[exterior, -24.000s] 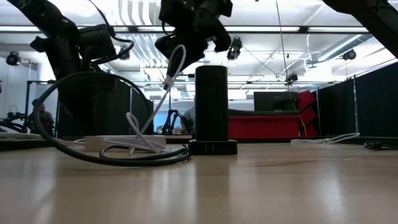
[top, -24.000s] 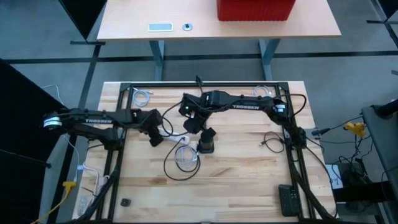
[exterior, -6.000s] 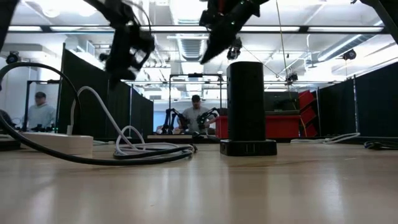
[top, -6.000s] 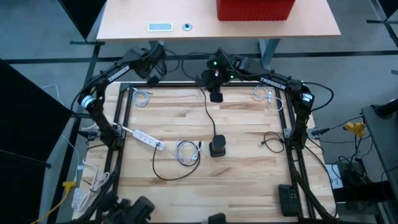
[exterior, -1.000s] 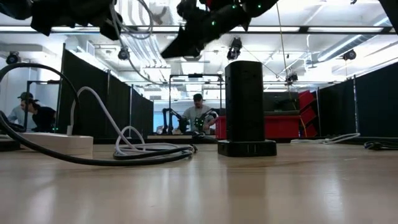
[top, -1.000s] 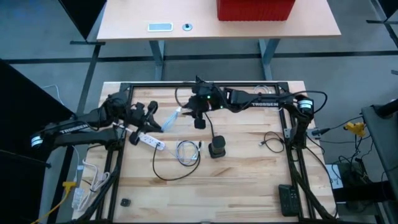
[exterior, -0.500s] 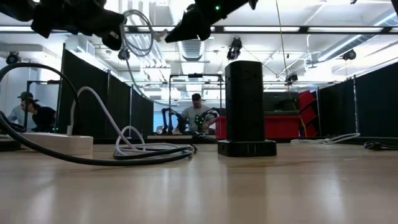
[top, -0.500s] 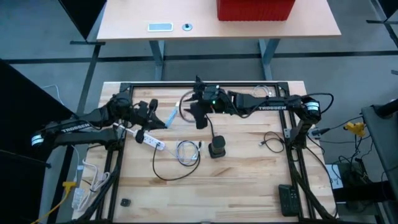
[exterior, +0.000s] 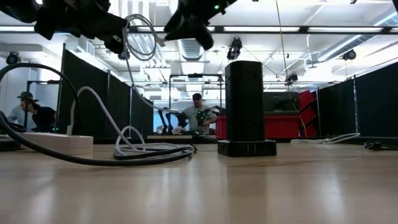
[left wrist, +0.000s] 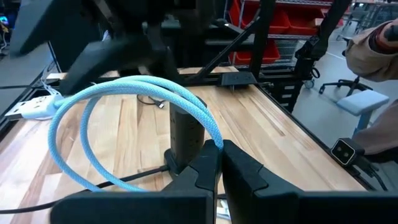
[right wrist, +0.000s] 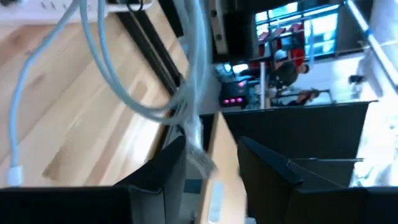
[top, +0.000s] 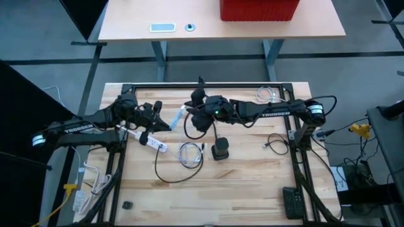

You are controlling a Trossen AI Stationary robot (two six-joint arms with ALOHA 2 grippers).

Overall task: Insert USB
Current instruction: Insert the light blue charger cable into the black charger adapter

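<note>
A light-blue braided USB cable (top: 178,117) hangs coiled in the air between my two grippers, showing as a loop (exterior: 140,37) in the low view. My left gripper (top: 162,120) is shut on it above the table's left half. My right gripper (top: 194,121) is just right of the coil, open. The cable's pale plug end (right wrist: 200,158) sits between its two fingers, close to one of them. The black tower power strip (top: 219,149) stands upright on its base near the table's middle, nearer than both grippers, and also shows in the left wrist view (left wrist: 186,134). My left gripper pinches the blue cable between its two fingertips (left wrist: 214,142) at a point along the coil. The loops (left wrist: 149,93) arch out beyond the fingers, lifted clear of the table. My right gripper has the plug end between its fingers; I cannot tell whether they touch it.
A white power strip (top: 151,141) with its thick black cord lies left of the tower. A coil of white cable (top: 189,154) lies beside it. Small cable bundles lie at the far right corner and the right edge. A black frame rims the table. People are in the room behind.
My right gripper has moved toward the table's left and a little nearer, up to the blue coil, and the plug end now lies between its fingers. My left gripper has shifted slightly right with the cable. The loop has swung and hangs lower in the low view.
</note>
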